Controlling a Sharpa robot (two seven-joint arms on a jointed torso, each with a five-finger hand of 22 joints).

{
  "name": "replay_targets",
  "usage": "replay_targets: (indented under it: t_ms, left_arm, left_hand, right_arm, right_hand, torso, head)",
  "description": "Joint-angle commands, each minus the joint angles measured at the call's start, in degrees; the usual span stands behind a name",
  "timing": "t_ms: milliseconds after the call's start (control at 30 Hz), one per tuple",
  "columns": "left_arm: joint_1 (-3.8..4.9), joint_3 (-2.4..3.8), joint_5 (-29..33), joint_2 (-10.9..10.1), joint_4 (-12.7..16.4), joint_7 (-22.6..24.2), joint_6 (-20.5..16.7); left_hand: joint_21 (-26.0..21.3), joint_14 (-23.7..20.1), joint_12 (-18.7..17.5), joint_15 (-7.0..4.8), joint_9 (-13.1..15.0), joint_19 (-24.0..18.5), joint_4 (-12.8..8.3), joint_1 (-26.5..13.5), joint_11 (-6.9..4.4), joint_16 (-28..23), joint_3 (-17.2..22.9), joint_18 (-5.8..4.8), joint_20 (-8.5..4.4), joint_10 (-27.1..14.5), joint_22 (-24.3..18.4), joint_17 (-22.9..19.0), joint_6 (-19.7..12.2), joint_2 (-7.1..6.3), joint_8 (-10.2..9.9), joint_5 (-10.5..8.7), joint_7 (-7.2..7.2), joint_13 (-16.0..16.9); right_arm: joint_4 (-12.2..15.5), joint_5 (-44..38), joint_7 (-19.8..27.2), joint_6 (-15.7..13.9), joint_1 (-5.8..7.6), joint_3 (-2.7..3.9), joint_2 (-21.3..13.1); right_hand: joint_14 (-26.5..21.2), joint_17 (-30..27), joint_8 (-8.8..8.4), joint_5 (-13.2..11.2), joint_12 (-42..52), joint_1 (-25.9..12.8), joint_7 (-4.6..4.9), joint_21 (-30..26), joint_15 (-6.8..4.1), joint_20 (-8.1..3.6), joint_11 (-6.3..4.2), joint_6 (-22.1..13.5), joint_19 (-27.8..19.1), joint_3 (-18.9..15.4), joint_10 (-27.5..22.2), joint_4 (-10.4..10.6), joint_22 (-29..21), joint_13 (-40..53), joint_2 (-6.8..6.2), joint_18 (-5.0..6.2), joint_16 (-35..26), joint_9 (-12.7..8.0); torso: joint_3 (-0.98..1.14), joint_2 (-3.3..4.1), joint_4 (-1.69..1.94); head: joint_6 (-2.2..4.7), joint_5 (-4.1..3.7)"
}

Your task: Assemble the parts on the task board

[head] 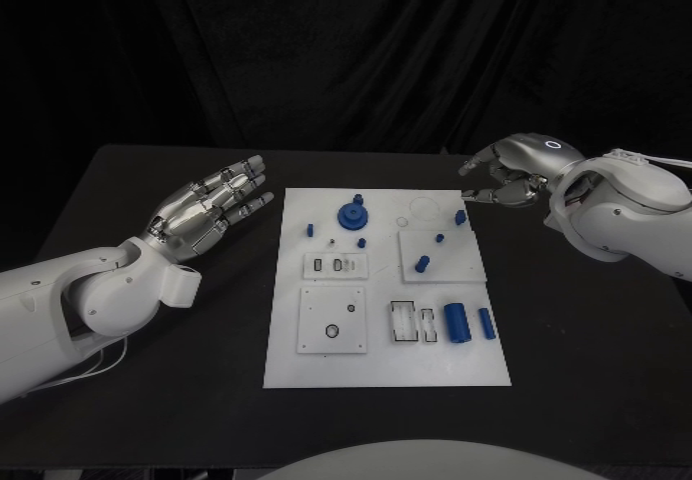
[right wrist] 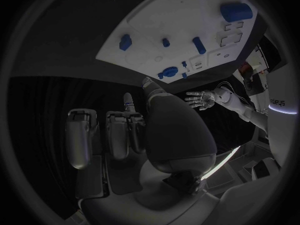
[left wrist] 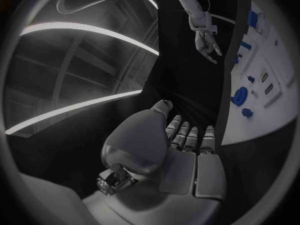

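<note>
Task board (head: pixel 378 370) centre frame on surface (head: pixel 144 190); blue parts (head: pixel 456 322) scattered on it. Likely light, rigid, slick plastic: pinch by sides. Left hand (head: pixel 212 207) spread, empty, left of board. Right hand (head: pixel 508 178) upper right, fingers curled, nothing held.

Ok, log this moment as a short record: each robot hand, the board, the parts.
left robot hand: open, fingers spread, above the table left of the task board, holding nothing
right robot hand: fingers curled in, nothing visibly held, by the board's far right corner
task board: white plate, flat at table centre
blue parts: round knobbed piece near far edge; two cylinders lying near right edge
contact: neither hand touches the board
</note>
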Motion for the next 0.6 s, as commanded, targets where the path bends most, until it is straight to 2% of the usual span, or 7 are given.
replay_targets:
  t_ms: [33,133,233,300,333,600]
  left_arm:
    - [-0.07,0.05,0.2,0.1,0.1,1.3,0.2]
    - [-0.07,0.05,0.2,0.1,0.1,1.2,0.2]
    - [-0.07,0.05,0.2,0.2,0.1,1.3,0.3]
    - [-0.07,0.05,0.2,0.2,0.0,1.2,0.4]
    - [-0.07,0.05,0.2,0.2,0.0,1.2,0.4]
    - [-0.11,0.05,0.2,0.3,-0.1,1.1,0.6]
  left_hand:
    - [0.2,0.2,0.3,0.26,0.1,0.0,0.2,-0.4,0.07,0.2,0.4,0.64,0.35,0.3,0.1,0.1,0.4,0.10,0.2,0.32,-0.01,0.1]
    - [0.2,0.2,0.3,0.27,0.1,0.0,0.2,-0.4,0.08,0.2,0.4,0.64,0.36,0.3,0.1,0.1,0.4,0.09,0.2,0.34,0.00,0.1]
    - [0.2,0.2,0.3,0.27,0.1,0.0,0.2,-0.4,0.08,0.2,0.4,0.64,0.36,0.3,0.1,0.1,0.4,0.09,0.2,0.34,0.00,0.1]
    - [0.2,0.2,0.3,0.27,0.1,0.0,0.2,-0.4,0.08,0.2,0.4,0.64,0.36,0.3,0.1,0.1,0.4,0.09,0.2,0.34,0.00,0.1]
    - [0.2,0.2,0.3,0.27,0.1,0.0,0.2,-0.4,0.08,0.2,0.4,0.64,0.36,0.3,0.1,0.1,0.4,0.09,0.2,0.34,0.00,0.1]
    - [0.2,0.2,0.3,0.30,0.0,0.0,0.2,-0.4,0.12,0.2,0.4,0.64,0.37,0.3,0.1,0.1,0.2,0.09,0.2,0.30,0.01,0.1]
  right_arm:
    - [-0.6,1.3,-1.5,1.6,-0.97,0.02,-0.5]
    - [-1.1,1.5,-1.4,1.5,-1.78,0.00,-0.7]
    - [-1.7,1.5,-1.3,1.5,-2.41,-0.01,-0.5]
    - [-2.1,1.6,-1.1,1.1,-2.84,-0.02,-0.3]
    - [-2.4,1.6,-0.9,0.8,-3.08,-0.02,-0.1]
    - [-3.6,1.6,-0.1,0.0,-4.20,-0.03,1.0]
  right_hand:
    - [6.1,15.1,-0.11,-0.5,0.2,0.6,-0.38,-0.3,-0.46,-0.33,-0.55,0.1,4.0,-0.1,6.0,0.5,13.8,15.1,-0.04,-0.42,0.2,-0.1]
    - [6.1,15.1,-0.14,-0.7,0.2,0.7,-0.40,-0.4,-0.48,-0.36,-0.56,0.1,3.9,-0.2,6.0,0.6,13.8,15.1,-0.15,-0.41,0.2,-0.2]
    - [6.1,15.1,-0.15,-1.5,0.2,0.8,-0.42,-0.4,-0.52,-0.40,-0.59,0.0,3.9,-0.3,6.0,1.0,13.8,15.1,-0.34,-0.40,0.2,-0.3]
    - [6.1,15.1,-0.13,-3.8,0.2,0.6,-0.40,-0.5,-0.51,-0.47,-0.61,0.0,3.9,-0.7,6.0,2.3,13.8,15.1,-0.73,-0.38,0.2,-0.5]
    - [6.1,15.1,-0.12,-4.1,0.2,0.6,-0.39,-0.5,-0.53,-0.46,-0.59,0.0,3.9,-0.8,6.0,2.5,13.8,15.1,-0.81,-0.38,0.2,-0.5]
    - [6.1,15.1,-0.16,-4.5,0.2,0.6,-0.38,-0.6,-0.54,-0.47,-0.58,-0.1,3.8,-1.0,6.0,2.8,13.7,15.1,-1.07,-0.36,0.2,-0.6]
  torso:
    - [0.03,0.11,0.07]
    - [0.04,0.15,0.16]
    - [0.05,0.06,0.07]
    - [0.00,0.03,0.12]
    - [-0.02,0.01,0.11]
    - [0.06,-0.03,0.04]
  head:
    - [-0.16,-0.44]
    - [-0.12,-0.52]
    - [-0.14,-0.53]
    - [-0.17,-0.58]
    - [-0.17,-0.58]
    - [-0.29,-0.47]
